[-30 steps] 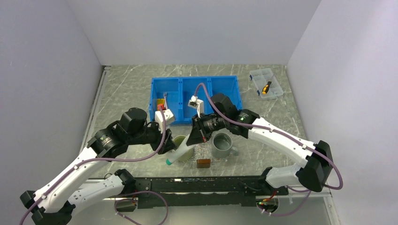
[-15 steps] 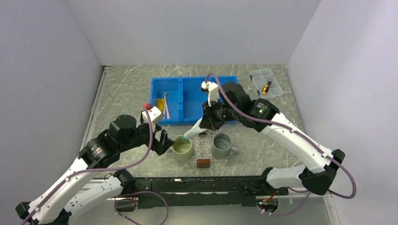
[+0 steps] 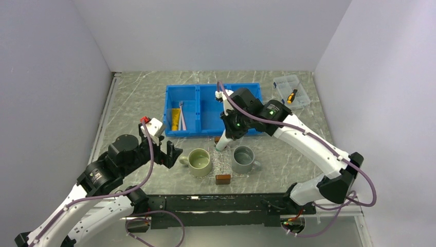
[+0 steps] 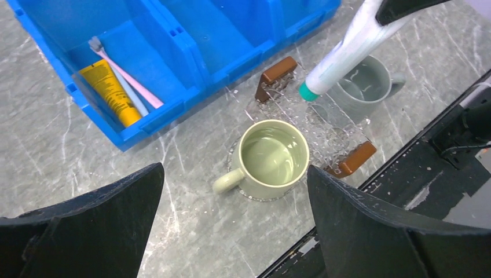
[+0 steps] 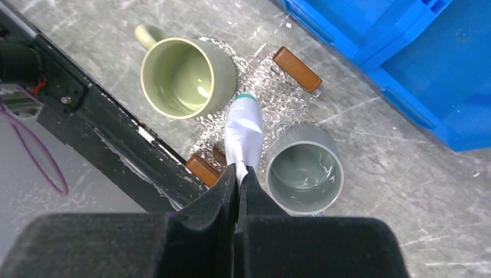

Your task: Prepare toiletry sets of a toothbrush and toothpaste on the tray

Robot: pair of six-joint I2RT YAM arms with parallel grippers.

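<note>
Seen from above, your right gripper (image 3: 226, 135) sat just right of the frame's centre, its jaws closed tight on the flat end of the toothpaste (image 3: 222, 143). The white tube hung steeply tilted with its teal cap pointing down. In the right wrist view that cap lay over the tray (image 5: 297, 68), in the gap between the green mug (image 3: 200, 161) and the grey mug (image 3: 242, 158). You could not tell whether the cap touched the tray.

The clear tray lay on the worktop (image 3: 139, 98) at lower centre, with one brown handle toward the blue bin (image 3: 167, 110) and the other toward the bottom of the frame. Both mugs appeared to stand on it, one at each long side.

Your left gripper (image 3: 173, 154) hovered left of the green mug, near its handle, with its jaws spread wide and nothing between them.

The pale toothbrush (image 4: 134, 103) lay in the bin's left compartment. It rested beside a pink toothbrush (image 4: 118, 66) and a yellow tube (image 4: 110, 92), well apart from the tray.
</note>
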